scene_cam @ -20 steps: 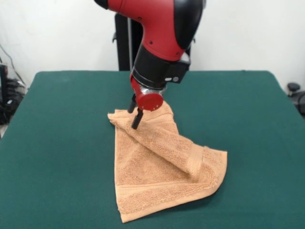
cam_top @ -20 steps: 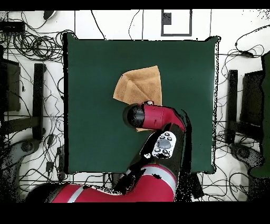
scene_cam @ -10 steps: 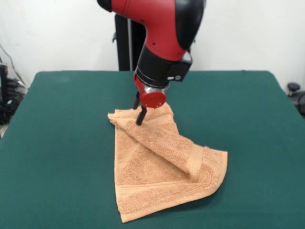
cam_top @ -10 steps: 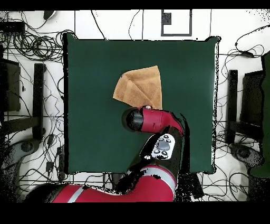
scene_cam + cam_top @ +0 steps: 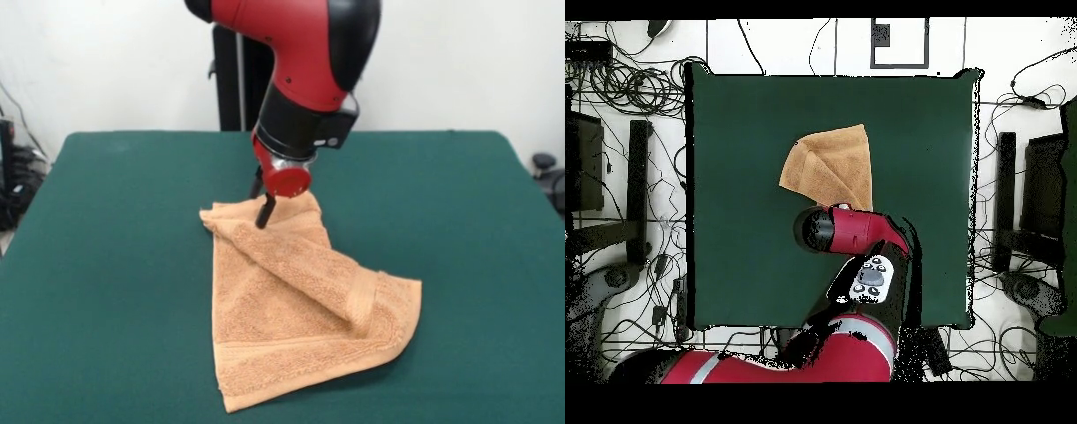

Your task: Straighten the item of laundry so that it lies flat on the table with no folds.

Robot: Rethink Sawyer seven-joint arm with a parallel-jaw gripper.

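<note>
The light orange-tan towel [image 5: 291, 309] lies crumpled on the dark green table [image 5: 115, 265], right of centre in the front view. One corner is folded diagonally over the rest, leaving a raised ridge. In the overhead view the towel [image 5: 833, 165] shows as a rough triangle above the arm. My gripper [image 5: 259, 210] hangs just above the towel's far corner, near the robot side. Its two black fingers stand apart and hold nothing. In the overhead view the gripper is hidden under the red wrist [image 5: 840, 228].
Green cloth spreads wide on all sides of the towel. The robot's black pedestal [image 5: 237, 79] stands behind the table's far edge. Cables and stands [image 5: 625, 180] lie on the floor around the table.
The gripper has sunk slightly and drawn back a little toward the robot's base. The towel has not moved.
</note>
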